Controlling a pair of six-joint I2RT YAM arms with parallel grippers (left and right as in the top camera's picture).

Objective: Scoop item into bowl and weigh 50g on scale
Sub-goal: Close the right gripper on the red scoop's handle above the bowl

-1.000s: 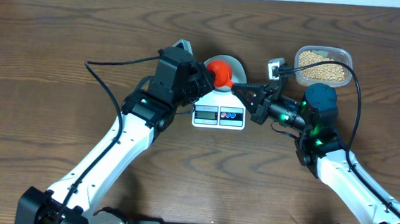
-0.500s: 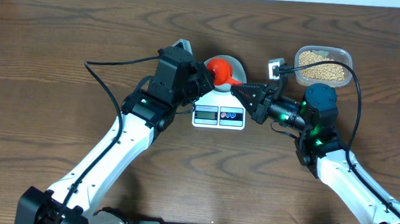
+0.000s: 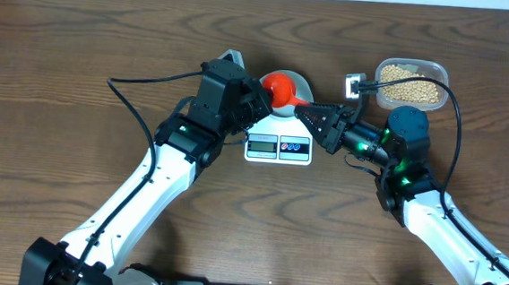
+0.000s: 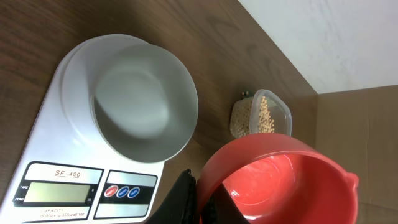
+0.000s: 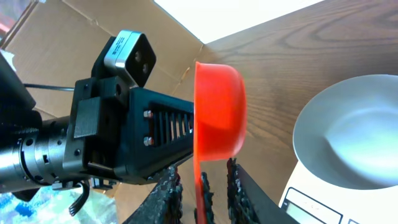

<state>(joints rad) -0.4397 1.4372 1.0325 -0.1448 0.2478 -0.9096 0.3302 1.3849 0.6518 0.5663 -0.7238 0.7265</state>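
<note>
1. We see the bowl [image 4: 144, 107] empty on the scale [image 4: 65, 186]; the beans [image 3: 410, 81] lie in the tub [image 3: 444, 81], nothing weighed
2. Our left gripper [image 4: 199, 200] clamps the empty scoop [image 4: 280, 180]; right gripper [image 5: 202, 179] narrowly parted around its handle [image 5: 199, 186]

The scoop [image 5: 217, 118] stands on edge, its handle between the right tool's [image 5: 202, 182] parted fingers; beside it, the bowl [image 5: 348, 137] sits on the scale [image 5: 308, 205].

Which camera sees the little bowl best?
The left wrist view: the whole bowl shows from above, empty, on the scale. Overhead, the red scoop covers much of the bowl. The right wrist view catches only part of the bowl, cut off at the edge.
</note>
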